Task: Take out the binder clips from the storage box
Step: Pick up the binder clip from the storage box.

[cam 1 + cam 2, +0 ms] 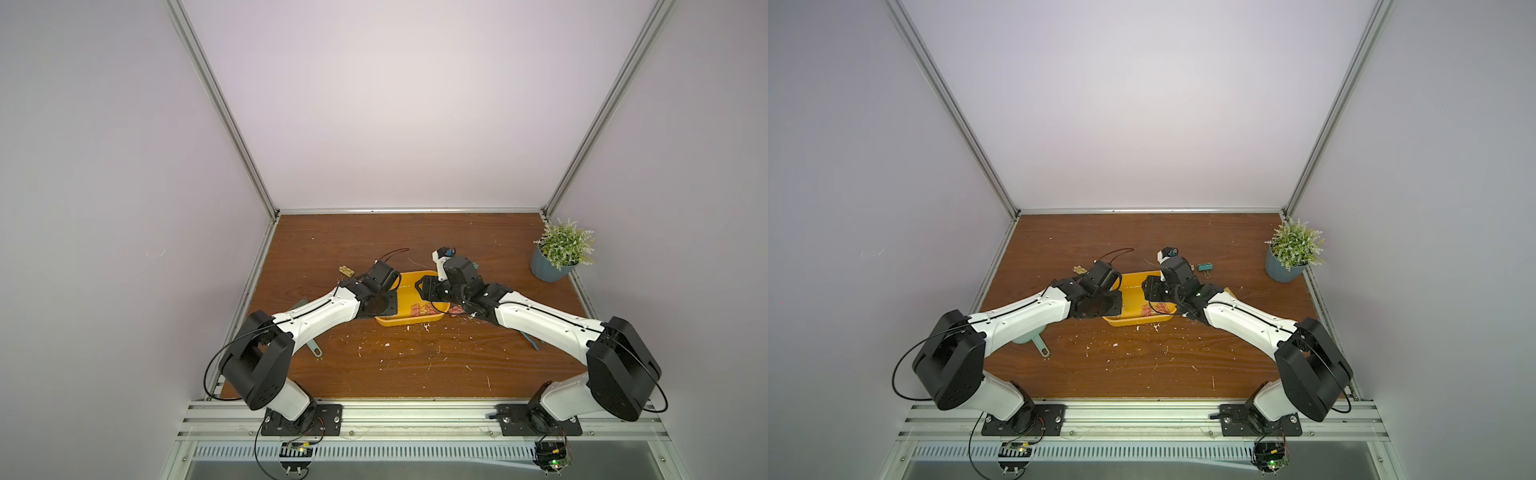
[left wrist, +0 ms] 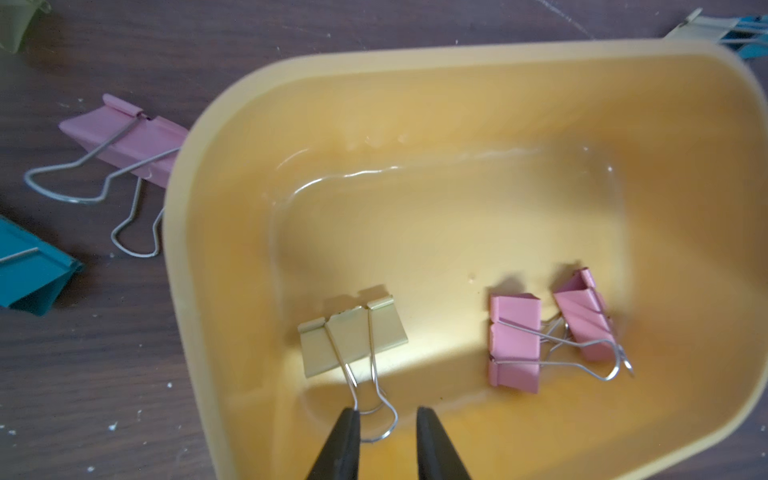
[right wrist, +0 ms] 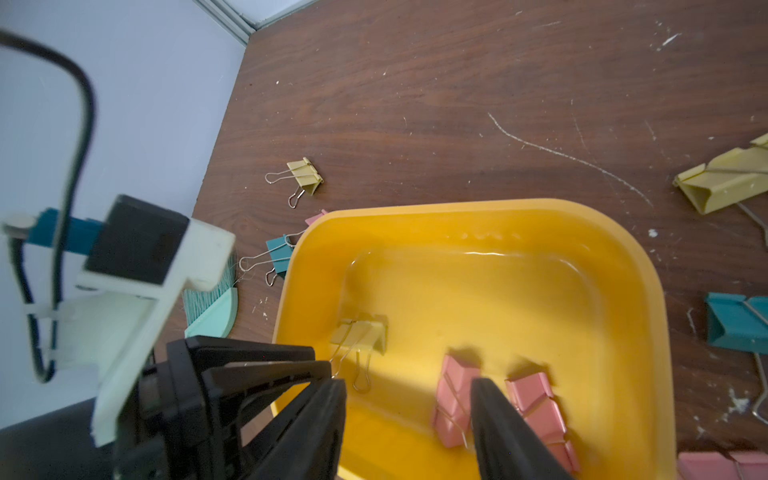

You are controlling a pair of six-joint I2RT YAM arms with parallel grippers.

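Wood table (image 1: 415, 374) nearest you carries white specks (image 1: 426, 328). Next comes the yellow storage box (image 1: 405, 322), mid-table between both arms. Inside lie three binder clips (image 3: 365, 332): a yellow clip (image 2: 353, 336) and two pink clips (image 2: 515, 340). Your left gripper (image 2: 386, 419) is parted, fingers either side of the yellow clip's wire handle (image 2: 376, 399), one finger touching it, no pinch. Your right gripper (image 3: 407, 399) stands wide apart, fingers clear of the pink clips, nothing grasped. On the table just beside the box: loose pink clip (image 2: 124, 137), loose teal clip (image 2: 33, 274), loose yellow clip (image 3: 305, 174). Farthest, a plant pot (image 1: 548, 270) sits in the right rear corner, well apart from everything.
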